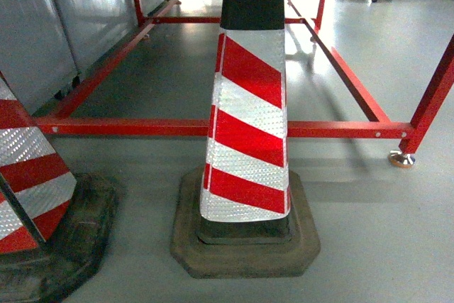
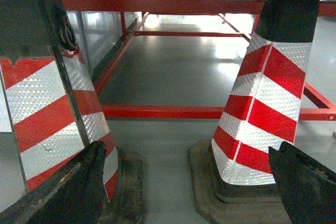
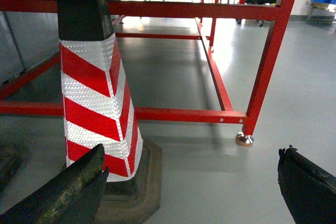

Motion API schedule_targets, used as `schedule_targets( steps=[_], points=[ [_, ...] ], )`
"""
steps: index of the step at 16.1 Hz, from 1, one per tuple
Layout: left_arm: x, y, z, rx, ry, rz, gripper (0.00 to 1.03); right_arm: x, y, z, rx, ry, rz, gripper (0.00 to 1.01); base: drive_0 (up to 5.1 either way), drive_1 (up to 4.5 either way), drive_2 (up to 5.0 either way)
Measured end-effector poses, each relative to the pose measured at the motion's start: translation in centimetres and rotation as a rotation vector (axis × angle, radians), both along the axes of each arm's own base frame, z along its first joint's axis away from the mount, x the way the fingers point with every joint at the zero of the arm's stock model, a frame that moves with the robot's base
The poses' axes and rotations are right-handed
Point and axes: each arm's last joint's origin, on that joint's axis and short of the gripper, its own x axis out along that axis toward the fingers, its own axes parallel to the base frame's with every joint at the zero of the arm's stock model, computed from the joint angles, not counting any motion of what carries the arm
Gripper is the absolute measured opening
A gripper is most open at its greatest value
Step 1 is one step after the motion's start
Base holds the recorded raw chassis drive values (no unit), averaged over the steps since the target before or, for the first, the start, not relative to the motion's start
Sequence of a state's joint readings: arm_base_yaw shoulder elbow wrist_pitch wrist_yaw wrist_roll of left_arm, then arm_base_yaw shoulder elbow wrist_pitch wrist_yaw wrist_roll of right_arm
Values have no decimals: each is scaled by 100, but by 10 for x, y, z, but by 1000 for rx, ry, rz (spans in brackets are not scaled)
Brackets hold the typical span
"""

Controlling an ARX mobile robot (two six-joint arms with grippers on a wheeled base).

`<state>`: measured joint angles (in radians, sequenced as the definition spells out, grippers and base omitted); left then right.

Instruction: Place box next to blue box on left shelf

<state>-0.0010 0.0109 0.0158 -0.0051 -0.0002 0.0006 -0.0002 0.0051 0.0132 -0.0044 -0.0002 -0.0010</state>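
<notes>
A red-and-white striped traffic cone (image 3: 97, 106) with a black top stands at the left of the frame on a dark base. Behind it runs a red steel frame (image 3: 184, 115) — its upright leg at right ends in a metal foot (image 3: 244, 139) on the grey floor (image 3: 210, 177). The right gripper (image 3: 191, 192) shows at the lower corners — jaws spread wide, nothing between them.

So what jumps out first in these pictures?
A red-and-white striped cone with a black top stands dead centre on the grey floor, a second cone at the left edge. Behind them runs a red frame. Both wrist views show open pincer fingers, holding nothing.
</notes>
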Motion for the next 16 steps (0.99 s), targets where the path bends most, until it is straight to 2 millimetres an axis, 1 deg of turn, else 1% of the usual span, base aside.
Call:
schedule_targets(
  steps=[16],
  points=[
    [0,0,0,1,1,0,98,0,0,0,2,2,0,98,0,0,0]
  ],
)
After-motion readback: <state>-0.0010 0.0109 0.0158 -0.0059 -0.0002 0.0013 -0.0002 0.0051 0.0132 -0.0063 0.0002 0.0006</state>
